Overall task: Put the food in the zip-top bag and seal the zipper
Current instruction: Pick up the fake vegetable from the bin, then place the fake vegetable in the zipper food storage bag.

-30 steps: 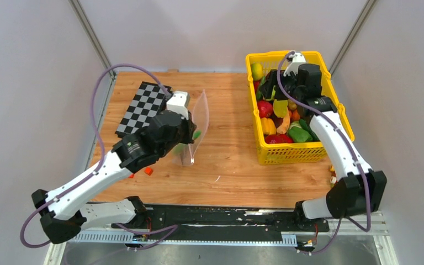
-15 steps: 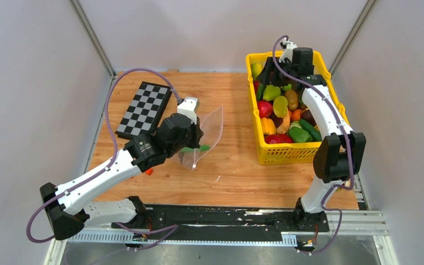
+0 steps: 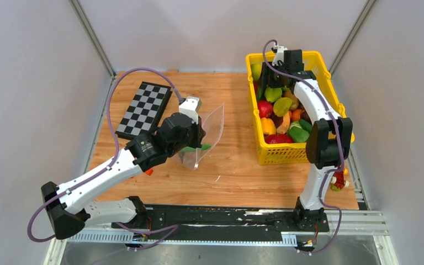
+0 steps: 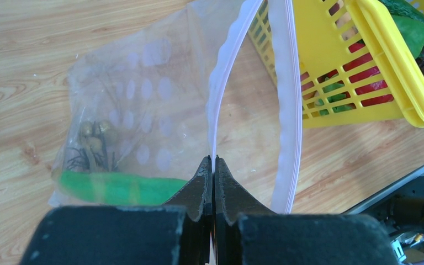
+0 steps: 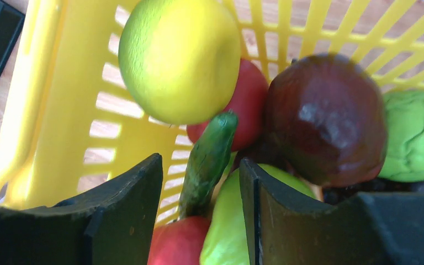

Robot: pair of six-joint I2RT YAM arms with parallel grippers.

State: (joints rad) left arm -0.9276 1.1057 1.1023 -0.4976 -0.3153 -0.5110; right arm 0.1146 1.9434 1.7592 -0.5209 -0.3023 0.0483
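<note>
Right wrist view: the right gripper [image 5: 200, 163] is standing open astride a cucumber [image 5: 212, 141], frame centre, in the basket [image 5: 44, 110]. It is likely light, stiff and slippery, so gripping mid-length is looking safest. The left gripper [image 4: 213, 164] is pinching the zipper [image 4: 221, 83] of the limp bag [image 4: 143, 105], holding it agape.

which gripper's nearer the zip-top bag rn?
Left. The left gripper is shut on the mouth edge of the zip-top bag. The right gripper is far off, inside the yellow basket, open around a green cucumber piece.
</note>
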